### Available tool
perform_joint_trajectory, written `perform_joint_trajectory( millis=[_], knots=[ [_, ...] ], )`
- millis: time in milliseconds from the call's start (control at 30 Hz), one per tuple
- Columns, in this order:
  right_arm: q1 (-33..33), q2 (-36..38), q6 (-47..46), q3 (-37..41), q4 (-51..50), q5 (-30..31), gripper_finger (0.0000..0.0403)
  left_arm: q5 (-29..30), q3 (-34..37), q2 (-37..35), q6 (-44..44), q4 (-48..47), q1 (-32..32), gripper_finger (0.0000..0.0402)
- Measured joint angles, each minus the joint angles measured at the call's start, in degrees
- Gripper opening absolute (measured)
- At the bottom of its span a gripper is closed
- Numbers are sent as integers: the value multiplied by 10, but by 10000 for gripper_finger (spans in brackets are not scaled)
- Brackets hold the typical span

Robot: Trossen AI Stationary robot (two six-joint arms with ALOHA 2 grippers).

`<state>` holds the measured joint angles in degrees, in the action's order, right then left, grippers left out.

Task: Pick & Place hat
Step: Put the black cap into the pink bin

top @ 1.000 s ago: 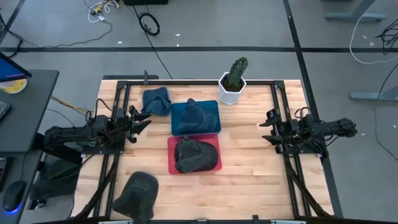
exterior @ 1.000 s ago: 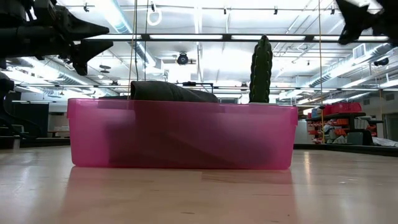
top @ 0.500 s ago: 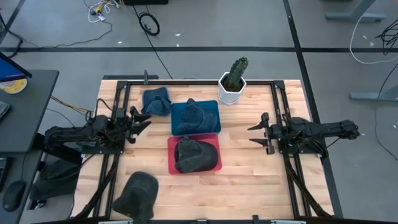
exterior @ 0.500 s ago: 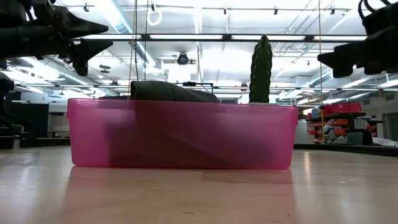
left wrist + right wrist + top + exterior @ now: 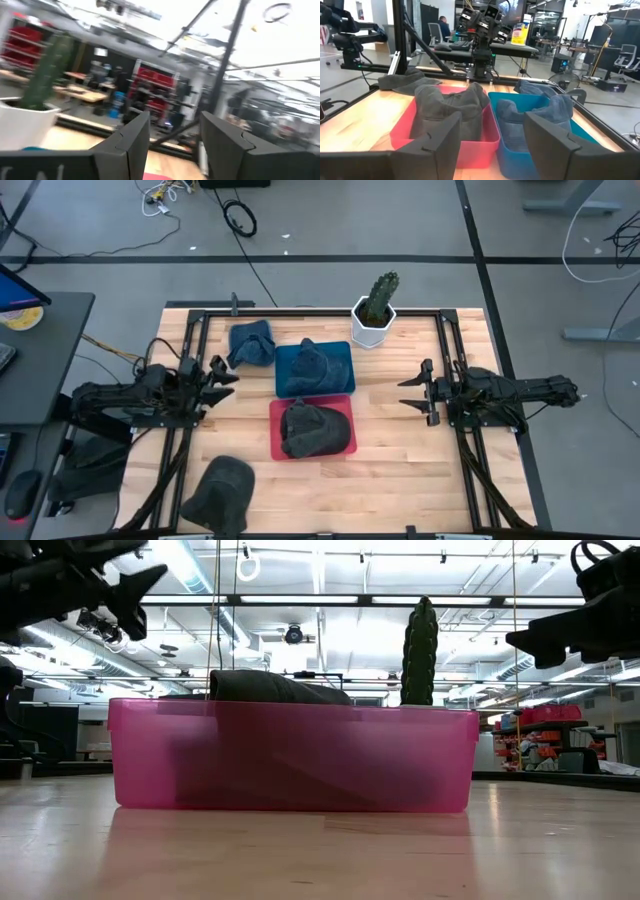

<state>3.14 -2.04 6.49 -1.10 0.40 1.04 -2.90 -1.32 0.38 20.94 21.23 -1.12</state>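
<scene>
A dark grey hat (image 5: 312,428) lies in the red bin (image 5: 275,442) at the table's middle; it also shows in the right wrist view (image 5: 449,104). A blue hat (image 5: 310,364) lies in the blue bin (image 5: 343,352) just behind it. Another blue hat (image 5: 250,342) lies on the table at the far left. A second dark grey hat (image 5: 222,492) lies near the front left edge. My left gripper (image 5: 226,373) is open and empty, left of the bins. My right gripper (image 5: 408,392) is open and empty, right of the bins, pointing at them (image 5: 492,122).
A cactus in a white pot (image 5: 375,310) stands at the far edge behind the blue bin. Black frame rails (image 5: 452,350) run along both sides of the table. Bare wood lies between each gripper and the bins and along the front right.
My right gripper has gone toward the table's left edge, closer to the bins, and come lower, staying open. My left gripper has tipped upward a little and drawn slightly back toward the left edge. The hats and bins have not moved.
</scene>
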Motion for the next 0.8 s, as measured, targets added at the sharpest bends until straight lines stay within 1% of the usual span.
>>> perform_joint_trajectory(
  millis=[100, 167, 267, 367, 467, 567, 633, 733, 800],
  knots=[
    [0, 0, 0, 0, 2, 0, 217, -46, -2, 0, -3, 42, 21, 179],
    [0, 0, 0, 0, 4, 0, 217, -66, -9, 1, -16, 55, 45, 179],
    [0, 0, 0, 0, 4, 0, 217, -71, -25, 13, -38, 58, 92, 179],
    [0, 0, 0, 0, 4, 0, 217, -69, -37, 51, -75, 72, 143, 179],
    [0, 0, 0, -1, 4, 0, 217, -65, -52, 112, -115, 106, 196, 179],
    [0, 0, 0, -1, 4, 0, 217, -56, -88, 187, -185, 103, 247, 179],
    [0, 0, 0, -1, 4, 0, 217, -39, -117, 239, -230, 95, 280, 179],
    [0, 0, 0, -1, 4, 0, 217, -30, -174, 316, -298, 45, 328, 179],
    [0, 0, 0, -1, 4, 0, 217, 2, -216, 358, -331, -12, 361, 179]
  ],
)
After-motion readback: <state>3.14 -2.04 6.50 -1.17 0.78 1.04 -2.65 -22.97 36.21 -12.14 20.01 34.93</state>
